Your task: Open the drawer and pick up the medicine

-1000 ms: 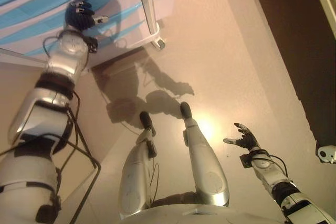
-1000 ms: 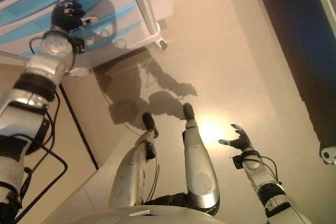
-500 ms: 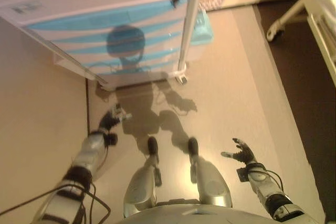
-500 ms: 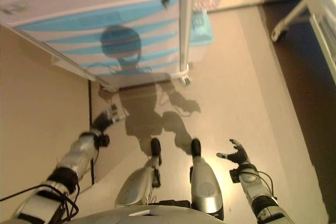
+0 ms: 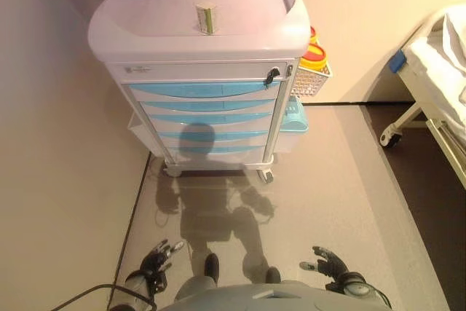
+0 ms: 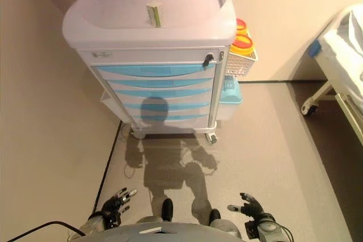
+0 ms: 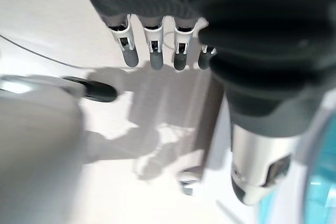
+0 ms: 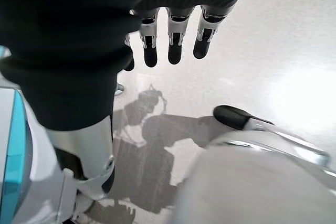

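A small medicine box (image 5: 207,18) stands on top of the cart (image 5: 145,38), far ahead of both hands. The blue drawers (image 5: 204,90) below it are all closed. The left hand (image 5: 155,260) and the right hand (image 5: 329,263) hang low over the floor (image 5: 328,180), fingers loose and holding nothing. A bed (image 5: 437,63) stands far off past the right hand.

Smooth plastic cart (image 5: 196,49), glossy blue drawer fronts (image 5: 202,90), matt floor (image 5: 328,180), white wire basket (image 5: 309,81)
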`<state>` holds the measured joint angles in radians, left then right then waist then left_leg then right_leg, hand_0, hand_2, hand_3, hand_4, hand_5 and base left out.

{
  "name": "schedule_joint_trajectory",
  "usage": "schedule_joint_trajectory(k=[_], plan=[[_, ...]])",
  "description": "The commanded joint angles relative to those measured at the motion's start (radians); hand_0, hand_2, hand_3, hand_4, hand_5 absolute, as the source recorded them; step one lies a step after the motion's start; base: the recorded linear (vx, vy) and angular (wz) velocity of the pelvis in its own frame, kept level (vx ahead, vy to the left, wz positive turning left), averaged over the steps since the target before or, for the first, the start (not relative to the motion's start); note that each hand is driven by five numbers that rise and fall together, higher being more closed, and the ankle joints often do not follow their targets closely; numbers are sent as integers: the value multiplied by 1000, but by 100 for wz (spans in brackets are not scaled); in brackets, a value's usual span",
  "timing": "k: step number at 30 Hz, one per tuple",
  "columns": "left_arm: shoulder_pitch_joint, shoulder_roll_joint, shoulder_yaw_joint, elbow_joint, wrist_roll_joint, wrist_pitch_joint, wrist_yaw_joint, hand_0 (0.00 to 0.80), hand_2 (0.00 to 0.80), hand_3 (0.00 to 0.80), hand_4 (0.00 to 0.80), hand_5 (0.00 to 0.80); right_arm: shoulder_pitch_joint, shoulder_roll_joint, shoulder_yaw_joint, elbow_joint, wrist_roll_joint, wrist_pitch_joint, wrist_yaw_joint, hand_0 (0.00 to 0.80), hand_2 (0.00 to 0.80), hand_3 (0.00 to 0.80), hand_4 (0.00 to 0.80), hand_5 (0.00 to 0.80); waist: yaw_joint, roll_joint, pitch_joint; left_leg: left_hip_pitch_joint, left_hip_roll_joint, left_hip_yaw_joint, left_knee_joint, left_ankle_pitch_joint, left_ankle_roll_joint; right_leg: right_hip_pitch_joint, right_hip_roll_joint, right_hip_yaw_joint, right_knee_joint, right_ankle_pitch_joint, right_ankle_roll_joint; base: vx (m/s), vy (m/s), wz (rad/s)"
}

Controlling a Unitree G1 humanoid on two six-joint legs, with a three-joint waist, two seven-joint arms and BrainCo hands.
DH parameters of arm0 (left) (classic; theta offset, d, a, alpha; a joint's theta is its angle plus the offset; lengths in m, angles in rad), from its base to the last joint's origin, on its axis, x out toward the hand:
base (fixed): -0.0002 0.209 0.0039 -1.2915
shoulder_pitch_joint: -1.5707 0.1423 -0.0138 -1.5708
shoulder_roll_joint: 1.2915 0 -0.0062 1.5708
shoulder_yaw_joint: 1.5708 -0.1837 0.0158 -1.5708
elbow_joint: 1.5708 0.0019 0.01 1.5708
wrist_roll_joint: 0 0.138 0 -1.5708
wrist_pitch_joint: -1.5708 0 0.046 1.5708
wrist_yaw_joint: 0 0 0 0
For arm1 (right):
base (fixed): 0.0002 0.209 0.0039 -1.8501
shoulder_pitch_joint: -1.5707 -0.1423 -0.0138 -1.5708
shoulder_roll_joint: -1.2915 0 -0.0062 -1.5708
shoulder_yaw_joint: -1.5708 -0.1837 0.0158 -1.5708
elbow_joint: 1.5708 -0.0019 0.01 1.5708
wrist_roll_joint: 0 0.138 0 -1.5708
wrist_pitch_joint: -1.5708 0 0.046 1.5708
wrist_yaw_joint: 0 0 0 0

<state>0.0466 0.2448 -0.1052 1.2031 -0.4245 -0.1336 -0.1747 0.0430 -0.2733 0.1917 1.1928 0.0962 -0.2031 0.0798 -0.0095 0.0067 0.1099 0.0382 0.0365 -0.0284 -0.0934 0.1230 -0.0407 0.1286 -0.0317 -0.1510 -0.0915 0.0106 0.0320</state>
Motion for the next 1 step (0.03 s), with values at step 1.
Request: schedule_joint_trajectory(k=[1], plan=[[-68, -2, -19, 44, 86, -10, -41, 0, 0, 0, 0, 0, -48, 31, 0, -7, 6, -6, 37, 0, 0, 0, 0, 0, 10, -29, 0, 48, -94, 28, 59, -181, 48, -30, 23, 8, 77, -53, 6, 0, 0, 0]])
